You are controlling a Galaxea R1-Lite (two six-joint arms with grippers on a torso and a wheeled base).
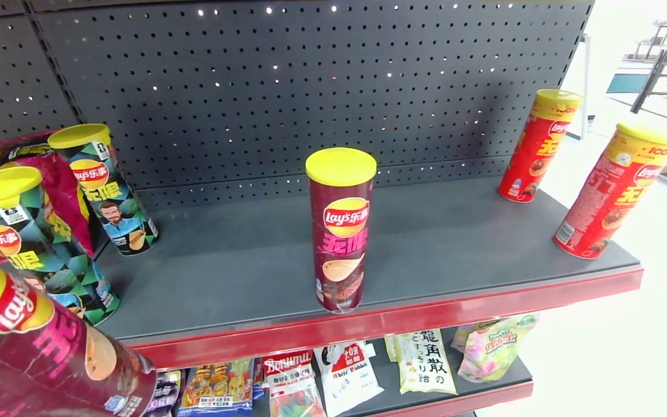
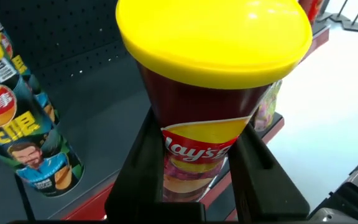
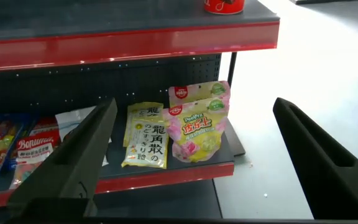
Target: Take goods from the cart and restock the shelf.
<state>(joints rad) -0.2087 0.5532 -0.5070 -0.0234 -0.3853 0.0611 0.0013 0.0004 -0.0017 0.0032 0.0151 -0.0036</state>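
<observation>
Left claw (image 2: 199,127), right claw (image 3: 194,107): apparently matte black.

You're looking at the upper shelf (image 1: 426,249): grey deck, red front lip.
- Maroon can (image 1: 340,231): upright, centre, at the front edge.
- Red can (image 1: 538,145): back right.
- Second red can (image 1: 617,191): front right corner.
- Left end: two green-patterned cans (image 1: 105,191) (image 1: 26,243), with a magenta bag (image 1: 61,185) between them.

Lower shelf (image 1: 472,399) carries snack bags (image 1: 424,362).

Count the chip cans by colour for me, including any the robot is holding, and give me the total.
maroon chip can: 2, this one standing on the upper shelf, another held in the left gripper
teal-and-black chip can: 2
red chip can: 2
Total: 6
</observation>
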